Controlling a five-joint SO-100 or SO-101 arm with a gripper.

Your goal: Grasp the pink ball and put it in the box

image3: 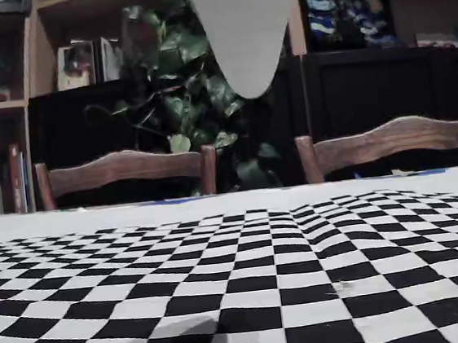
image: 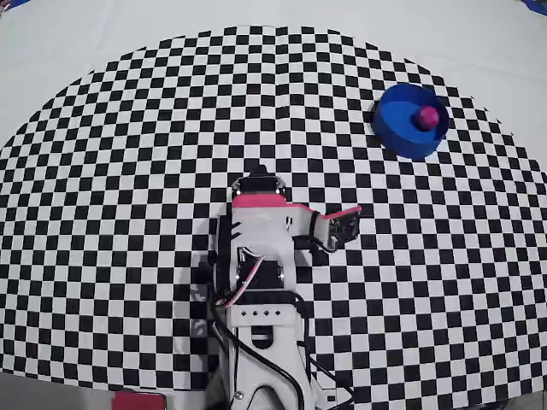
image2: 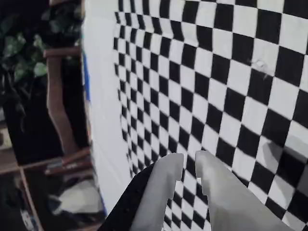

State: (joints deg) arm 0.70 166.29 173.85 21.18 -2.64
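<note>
The checkered mat (image: pixel 128 171) covers most of the table in the overhead view, its curved far edge giving way to plain white cloth (image: pixel 85 34) along the top and both upper corners. Wide open mat lies on all sides of the arm (image: pixel 256 282), which is folded near the bottom centre of that view. The gripper (image: pixel 346 224) points toward the top of the overhead view and sits well apart from the box (image: pixel 397 132); no object stands on the mat between them. In the wrist view the gripper (image2: pixel 189 163) shows two pale fingers (image2: pixel 166 175) with only a narrow gap between the tips, nothing held between them, and bare checkered squares beneath. The fixed view, set low at table level, shows the mat running back to the white cloth edge, with two wooden chairs (image3: pixel 126 170), a leafy plant (image3: pixel 192 93) and dark shelving (image3: pixel 365 67) behind the table, and a blurred pale shape (image3: pixel 242 23) hanging at the top centre. The box stands upright near the mat's upper right edge in the overhead view, round, bright blue, with a low wall. The pink ball (image: pixel 427 116) rests inside it, against the right-hand side of the interior, small, smooth and magenta.
</note>
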